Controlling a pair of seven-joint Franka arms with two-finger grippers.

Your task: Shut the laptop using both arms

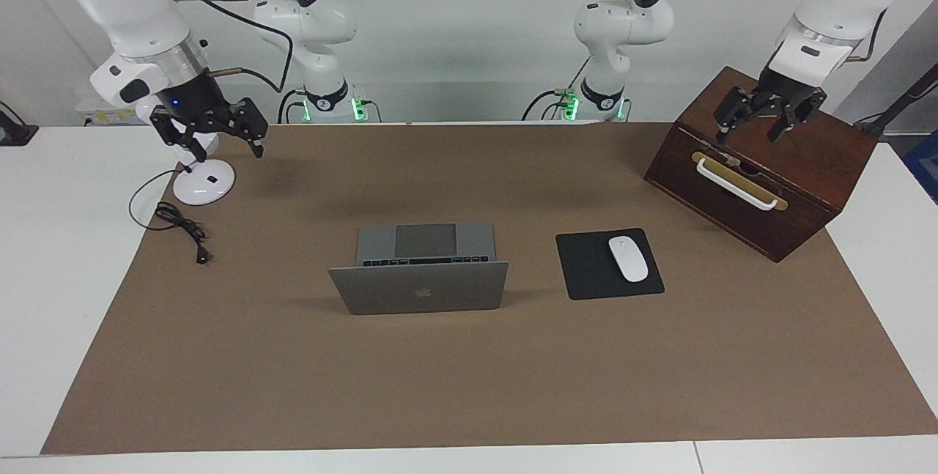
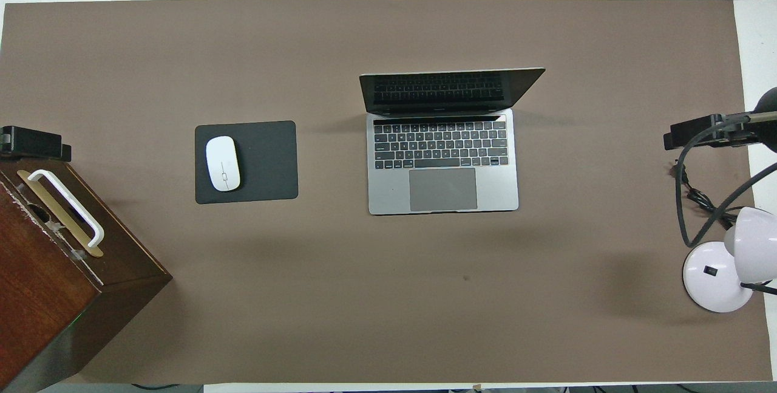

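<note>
Laptop (image 1: 419,280) open (lid up); left end effector (image 1: 762,116) & right end effector (image 1: 209,130) fingers apart.

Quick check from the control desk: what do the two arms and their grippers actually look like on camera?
Both arms are glossy white, rounded segments with dark grey joint rings and black cables looped along them; green lights glow at their bases. The right gripper is black with several jointed fingers and a silver wrist collar. The left gripper matches it, black under a white wrist.

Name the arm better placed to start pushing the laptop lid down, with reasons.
The right arm. The laptop stands open mid-table. The left gripper hangs over the wooden box; the right gripper hangs near the lamp. The right one is clearly nearer the laptop.
</note>
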